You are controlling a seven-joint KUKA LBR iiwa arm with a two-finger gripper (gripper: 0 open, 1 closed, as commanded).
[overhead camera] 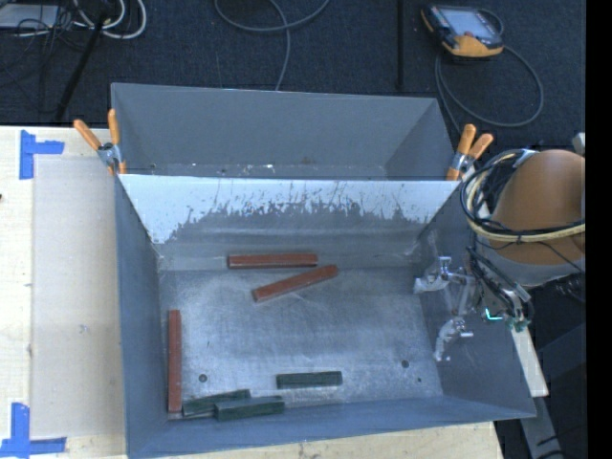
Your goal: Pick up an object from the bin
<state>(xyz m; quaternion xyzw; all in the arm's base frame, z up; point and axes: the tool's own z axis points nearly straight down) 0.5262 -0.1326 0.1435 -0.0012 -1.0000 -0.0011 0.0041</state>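
Camera view: tool (pixel 442 306) sits at the right end of the bin (pixel 287 151), low against the right sloping wall. Its two metal fingers are apart, with nothing between them and only bare floor beneath.

No stick lies under the tool; all are to its left.
- Slanted brown stick (pixel 295 283): mid-floor, well apart from the tool, long axis left-right with its right end tipped to the far side.
- Flat brown stick (pixel 273 260): just beyond it, axis left-right.
- Dark green stick (pixel 309 380): left of the tool and nearer, axis left-right.
- Two more dark green sticks (pixel 234 406) and an upright brown stick (pixel 174 360): at the near-left corner, farthest off.

Judgement: any pick needs a leftward move first. The fingers should then straddle the chosen stick across its short side.
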